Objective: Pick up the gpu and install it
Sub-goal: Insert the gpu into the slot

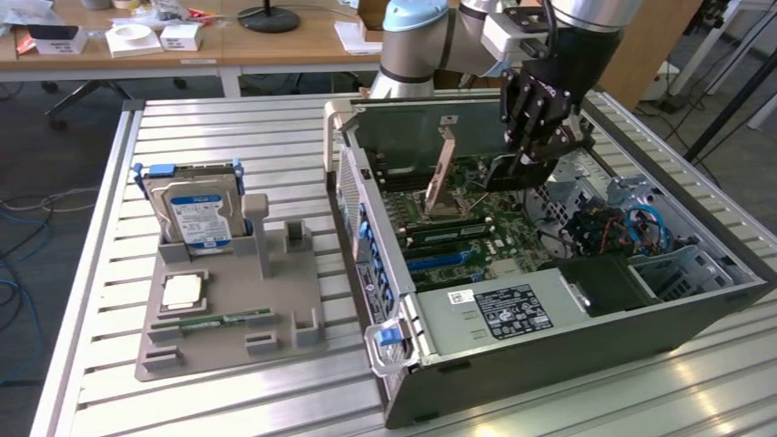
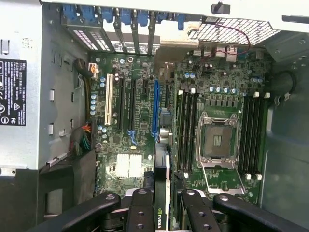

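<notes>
My gripper [image 1: 529, 150] hangs over the open computer case [image 1: 522, 364], above the motherboard [image 1: 468, 232]. In the wrist view its black fingers [image 2: 140, 209] are shut on the gpu [image 2: 161, 191], a thin dark card seen edge-on with a green logo near the jaws. The card hangs above the board, beside the long blue slot [image 2: 155, 108] and apart from it. In the exterior view the gpu [image 1: 508, 177] shows as a dark piece just under the fingers.
A white slot [image 2: 108, 99], black slots, the open processor socket [image 2: 217, 140] and memory slots lie on the board. On the slatted table, a grey holder [image 1: 231, 309] carries a hard drive [image 1: 195, 214], a processor chip [image 1: 182, 291] and a memory stick [image 1: 225, 320].
</notes>
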Action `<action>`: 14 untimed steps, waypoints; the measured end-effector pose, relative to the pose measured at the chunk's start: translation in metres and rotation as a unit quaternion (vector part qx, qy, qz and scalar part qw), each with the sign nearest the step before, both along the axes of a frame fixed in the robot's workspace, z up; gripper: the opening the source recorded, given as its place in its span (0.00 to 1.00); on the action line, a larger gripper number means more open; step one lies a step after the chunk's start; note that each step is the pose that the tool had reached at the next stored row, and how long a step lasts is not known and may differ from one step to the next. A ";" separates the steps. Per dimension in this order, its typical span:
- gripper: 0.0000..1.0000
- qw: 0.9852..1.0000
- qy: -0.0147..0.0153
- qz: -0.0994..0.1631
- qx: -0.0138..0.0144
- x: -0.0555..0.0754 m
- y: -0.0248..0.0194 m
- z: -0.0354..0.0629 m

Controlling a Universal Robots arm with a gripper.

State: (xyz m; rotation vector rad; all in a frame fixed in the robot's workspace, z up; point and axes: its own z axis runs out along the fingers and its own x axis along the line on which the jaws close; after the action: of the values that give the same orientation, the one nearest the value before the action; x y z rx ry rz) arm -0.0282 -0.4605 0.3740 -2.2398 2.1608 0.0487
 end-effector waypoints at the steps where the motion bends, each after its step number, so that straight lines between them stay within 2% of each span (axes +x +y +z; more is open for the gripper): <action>1: 0.26 1.000 0.000 0.000 0.000 0.000 0.0000 0.0000; 5: 0.26 1.000 0.000 0.000 0.000 0.000 0.0000 -0.0005; 14: 0.26 1.000 0.000 0.000 0.000 0.000 0.0000 -0.0160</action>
State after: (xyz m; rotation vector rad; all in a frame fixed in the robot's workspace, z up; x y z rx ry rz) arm -0.0287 -0.4606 0.3580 -2.2396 2.1603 0.0491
